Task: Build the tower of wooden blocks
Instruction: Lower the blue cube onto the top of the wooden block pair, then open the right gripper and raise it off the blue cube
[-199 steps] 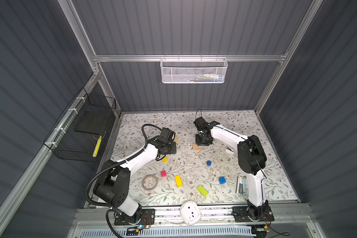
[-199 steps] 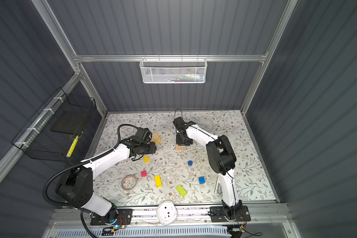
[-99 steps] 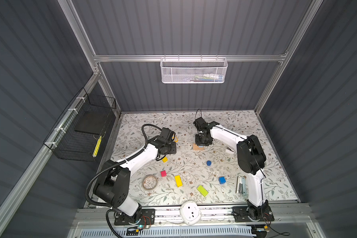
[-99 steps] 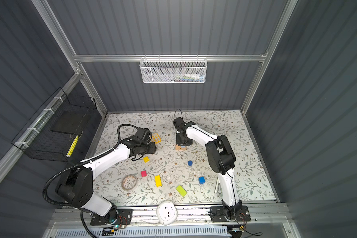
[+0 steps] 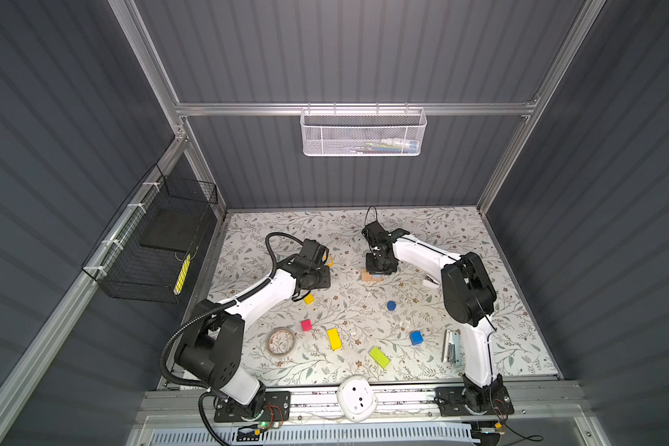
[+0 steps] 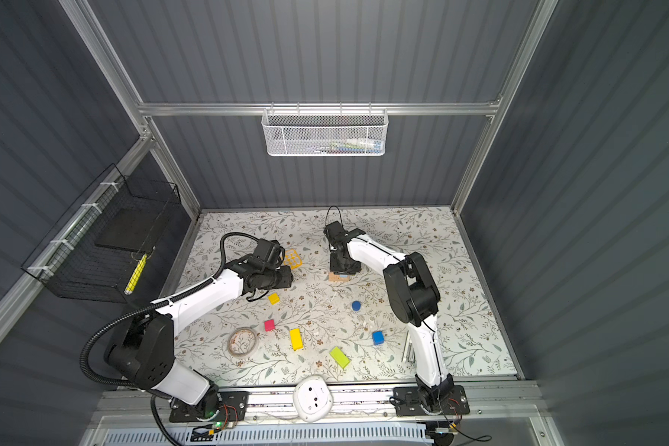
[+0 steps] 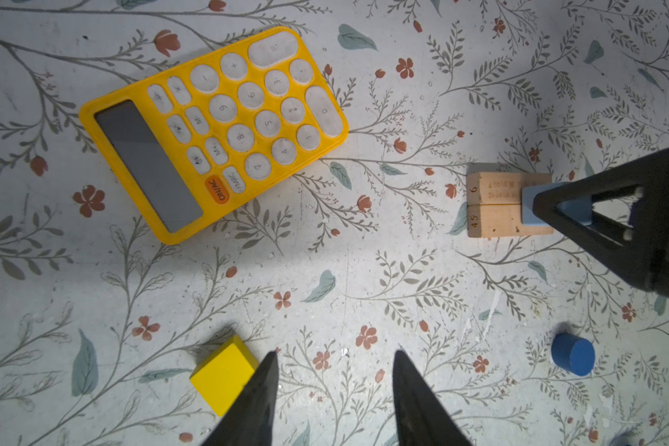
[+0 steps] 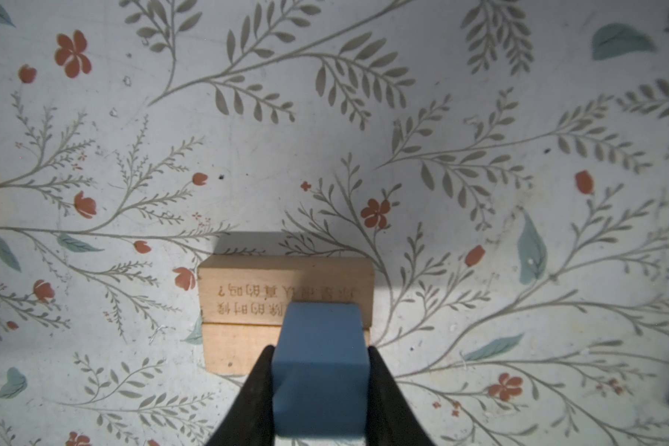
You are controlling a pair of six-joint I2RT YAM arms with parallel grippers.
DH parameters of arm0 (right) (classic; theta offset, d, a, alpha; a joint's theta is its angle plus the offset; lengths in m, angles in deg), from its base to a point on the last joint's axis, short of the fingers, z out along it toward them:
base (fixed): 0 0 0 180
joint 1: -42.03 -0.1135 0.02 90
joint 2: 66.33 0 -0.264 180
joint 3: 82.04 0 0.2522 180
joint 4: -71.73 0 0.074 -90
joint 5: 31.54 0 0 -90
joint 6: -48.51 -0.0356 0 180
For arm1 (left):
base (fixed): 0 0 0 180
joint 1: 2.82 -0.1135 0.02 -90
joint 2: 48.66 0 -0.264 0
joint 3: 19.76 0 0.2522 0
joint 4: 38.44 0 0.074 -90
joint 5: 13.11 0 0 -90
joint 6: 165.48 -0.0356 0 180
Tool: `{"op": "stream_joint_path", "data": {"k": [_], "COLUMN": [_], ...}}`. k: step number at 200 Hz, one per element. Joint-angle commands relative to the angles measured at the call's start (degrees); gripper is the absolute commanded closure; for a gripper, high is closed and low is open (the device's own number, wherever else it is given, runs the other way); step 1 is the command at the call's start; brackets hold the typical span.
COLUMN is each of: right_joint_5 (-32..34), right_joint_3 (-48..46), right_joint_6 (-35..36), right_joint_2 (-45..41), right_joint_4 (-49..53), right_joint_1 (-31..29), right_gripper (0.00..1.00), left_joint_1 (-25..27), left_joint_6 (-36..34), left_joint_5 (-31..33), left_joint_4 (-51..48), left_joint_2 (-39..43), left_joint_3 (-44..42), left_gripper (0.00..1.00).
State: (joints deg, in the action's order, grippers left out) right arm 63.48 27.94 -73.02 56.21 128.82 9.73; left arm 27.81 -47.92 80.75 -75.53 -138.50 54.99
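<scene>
I have my right gripper [image 8: 319,349] pinching the light-blue cube [image 8: 321,332] over the two tan bars [image 8: 248,285], twelve o'clock from the centre of the mat [image 5: 479,239]; my left gripper [image 7: 336,352] is empty with its jaws partly apart, and the yellow cube [image 7: 221,376] is just beside it

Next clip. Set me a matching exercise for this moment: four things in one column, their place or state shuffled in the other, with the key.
Things
1. light-blue cube
2. yellow cube
3. two tan bars
4. yellow calculator

Places or states
A. side by side, flat on the mat
B. gripped by the right gripper
C. loose on the mat near the open, empty left gripper
D. lying keys-up, nothing touching it

Pairs: 1-B, 2-C, 3-A, 4-D
</scene>
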Motion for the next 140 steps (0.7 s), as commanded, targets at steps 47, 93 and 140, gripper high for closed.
{"op": "stream_joint_path", "data": {"k": [47,93,140], "right_joint_5": [1.10,0.78,0.61], "right_joint_3": [-0.38,-0.25,-0.28], "right_joint_6": [-0.84,-0.83,-0.83], "right_joint_2": [1.30,1.30,1.35], "right_joint_4": [0.92,0.78,0.60], "right_joint_1": [0.15,0.11,0.07], "right_gripper": [0.90,0.72,0.60], "left_joint_1": [-0.40,-0.40,-0.45], "left_joint_6": [-0.83,-0.83,-0.83], "left_joint_5": [-0.87,-0.87,-0.87], "left_joint_4": [-1.00,-1.09,-1.06], "left_joint_2": [-0.87,-0.86,-0.77], "left_joint_3": [-0.34,-0.19,-0.42], "left_gripper": [0.52,0.51,0.52]}}
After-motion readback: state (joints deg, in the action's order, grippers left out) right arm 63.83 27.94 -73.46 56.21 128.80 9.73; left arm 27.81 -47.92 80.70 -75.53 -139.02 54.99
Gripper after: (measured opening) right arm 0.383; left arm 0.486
